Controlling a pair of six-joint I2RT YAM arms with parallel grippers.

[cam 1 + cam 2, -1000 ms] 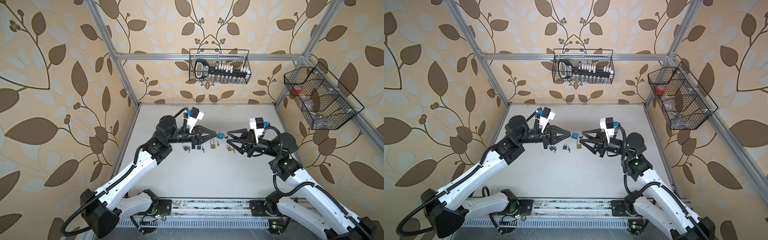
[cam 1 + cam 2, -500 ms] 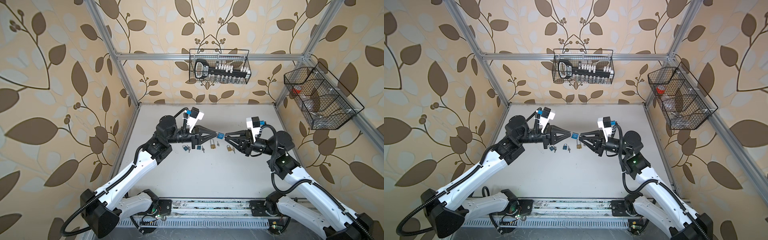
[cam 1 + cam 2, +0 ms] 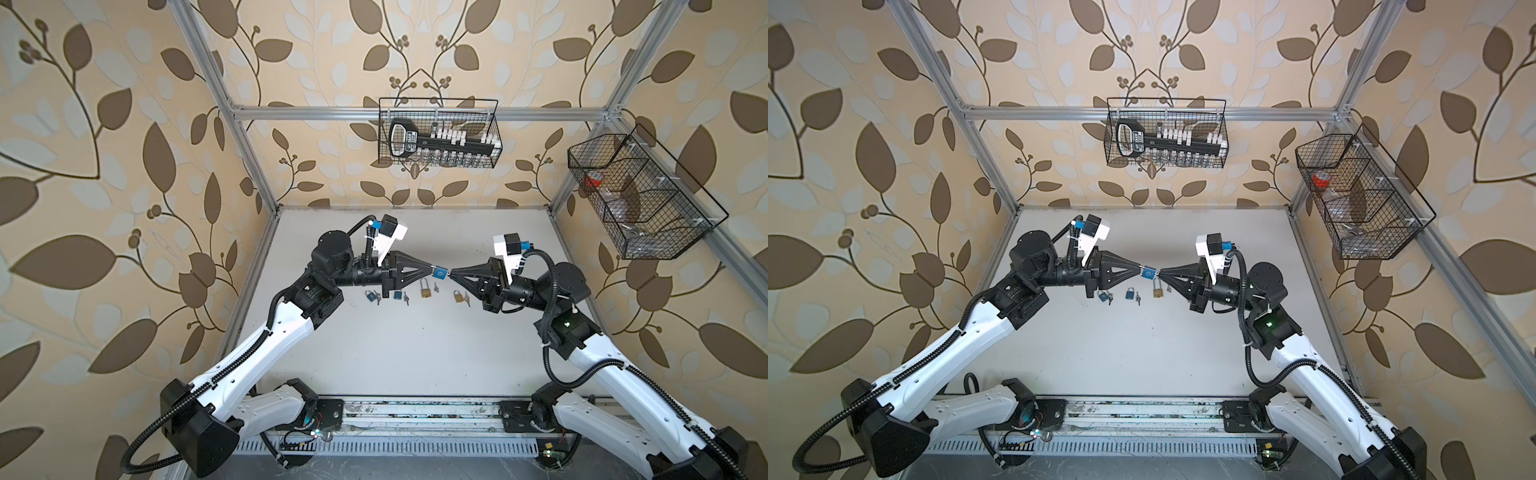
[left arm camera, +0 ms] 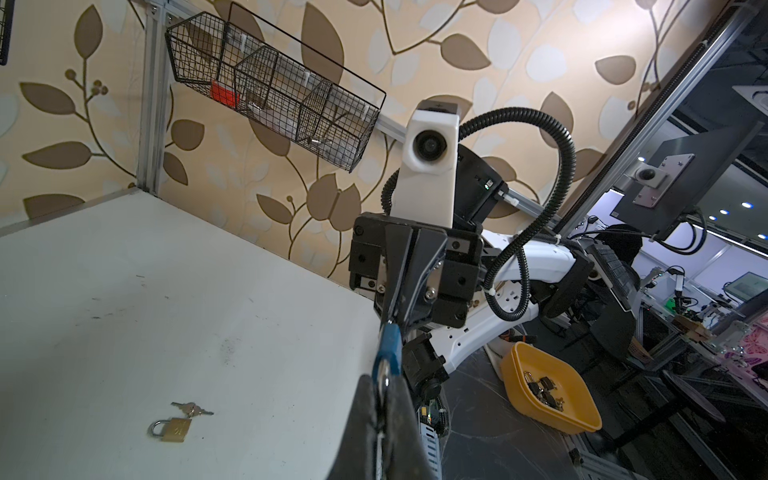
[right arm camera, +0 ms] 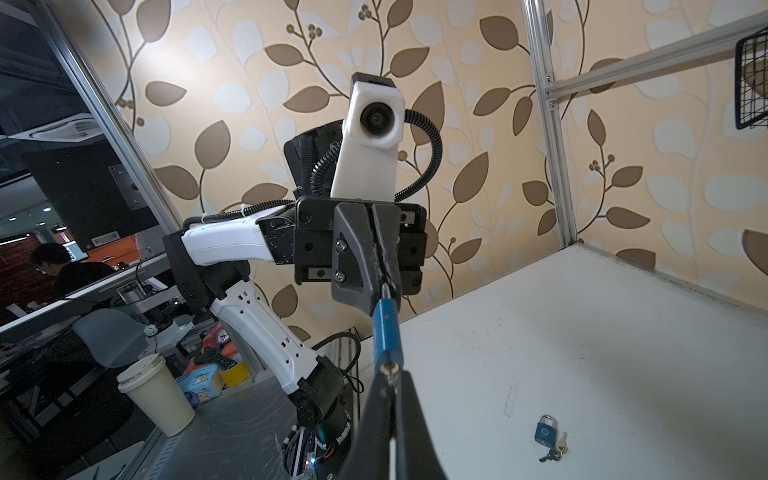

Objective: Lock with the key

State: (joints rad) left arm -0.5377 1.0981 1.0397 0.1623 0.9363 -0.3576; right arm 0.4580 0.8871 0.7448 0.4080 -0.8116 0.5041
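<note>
A small blue padlock (image 3: 440,273) (image 3: 1148,272) hangs in the air above the table's middle, between both grippers. My left gripper (image 3: 432,269) (image 4: 382,382) is shut on its metal shackle end, and the blue body (image 4: 390,347) sticks out past the fingertips. My right gripper (image 3: 451,274) (image 5: 390,380) meets the lock (image 5: 385,332) from the opposite side and is shut on the key at the brass keyhole. The key is almost wholly hidden between the fingers.
On the table (image 3: 415,353) below lie two blue padlocks (image 3: 369,295) (image 3: 397,295) and two brass ones (image 3: 425,291) (image 3: 456,296), each with keys beside it. Wire baskets hang on the back wall (image 3: 438,133) and right wall (image 3: 640,199). A yellow bowl (image 4: 548,399) of padlocks sits off the table.
My right gripper has moved left up to the padlock's bottom and closed from open to shut there. The left gripper with the padlock has stayed still.
</note>
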